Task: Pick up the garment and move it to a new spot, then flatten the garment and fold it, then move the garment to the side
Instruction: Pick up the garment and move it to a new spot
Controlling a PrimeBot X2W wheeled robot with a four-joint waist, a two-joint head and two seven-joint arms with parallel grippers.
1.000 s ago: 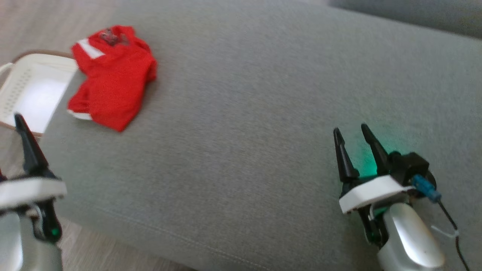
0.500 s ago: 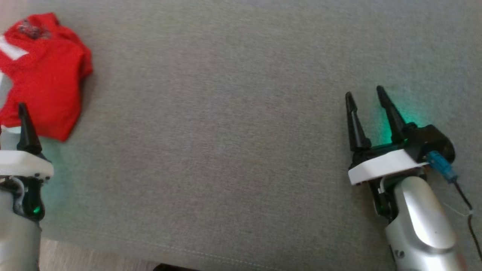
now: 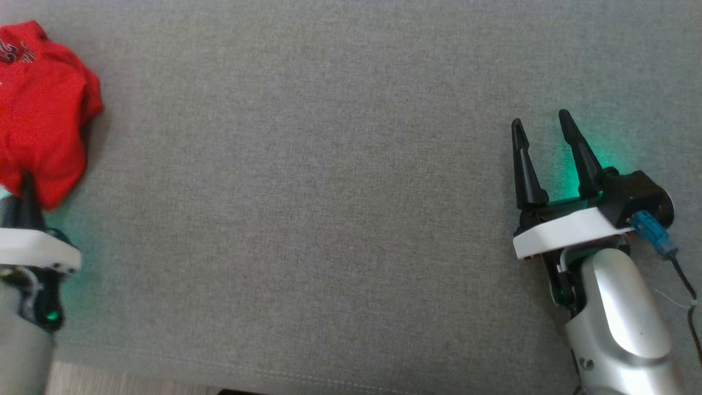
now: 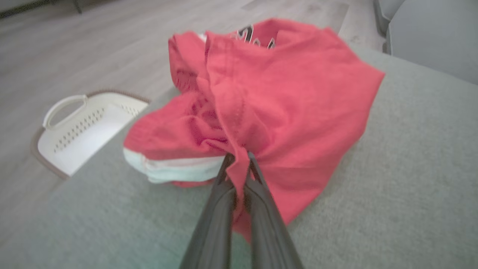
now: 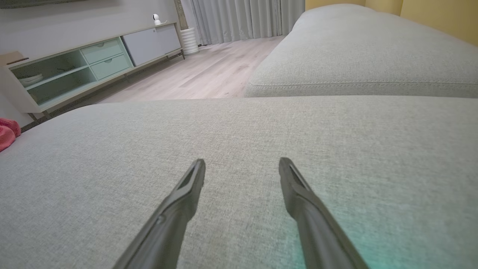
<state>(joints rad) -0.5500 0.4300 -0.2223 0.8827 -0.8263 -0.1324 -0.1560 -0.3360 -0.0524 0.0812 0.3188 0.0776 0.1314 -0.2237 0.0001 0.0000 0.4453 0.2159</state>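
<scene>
Head view cuts my red garment (image 3: 44, 109) off at the left edge, and I can't read its dark print, too blurred. In my left wrist view the tips of the left gripper (image 4: 238, 158) are buried in a fold, and the couch (image 4: 410, 186) corner hides part of the white basket (image 4: 80, 125).

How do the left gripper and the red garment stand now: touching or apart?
Touching. The left wrist view shows the left gripper shut, with a fold of the red garment pinched in it.
</scene>
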